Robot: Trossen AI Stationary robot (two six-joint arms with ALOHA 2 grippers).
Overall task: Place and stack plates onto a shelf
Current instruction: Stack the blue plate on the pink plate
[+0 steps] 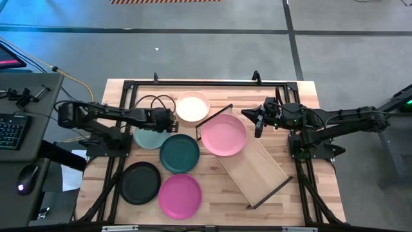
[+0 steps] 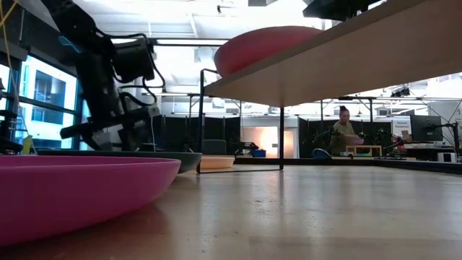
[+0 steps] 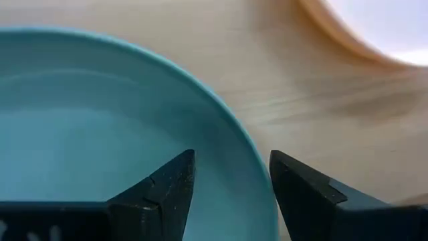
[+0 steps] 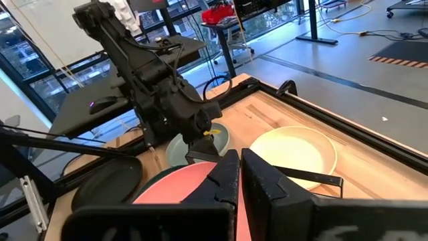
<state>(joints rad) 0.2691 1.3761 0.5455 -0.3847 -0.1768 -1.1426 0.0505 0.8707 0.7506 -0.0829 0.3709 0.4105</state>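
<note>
My left gripper (image 1: 168, 121) (image 3: 231, 194) is open and low over the pale teal plate (image 1: 147, 138) (image 3: 80, 134). One finger stands inside the plate's rim (image 3: 257, 167) and one outside. My right gripper (image 1: 257, 122) (image 4: 239, 177) is shut and hovers off the far right edge of the light pink plate (image 1: 224, 134) (image 4: 174, 187). That plate lies on the far end of the wood shelf (image 1: 254, 169) (image 2: 346, 50), which stands slantwise on the table. The cream plate (image 1: 192, 106), dark green plate (image 1: 179, 153), black plate (image 1: 140, 182) and magenta plate (image 1: 180, 196) lie flat on the table.
A black metal frame (image 1: 193, 84) runs along the table's far edge and sides. The arm bases stand at the left (image 1: 103, 138) and right (image 1: 312, 145). The shelf's near half is bare board. A keyboard (image 1: 9, 129) sits on a desk to the left, and a person (image 2: 343, 126) is far back in the room.
</note>
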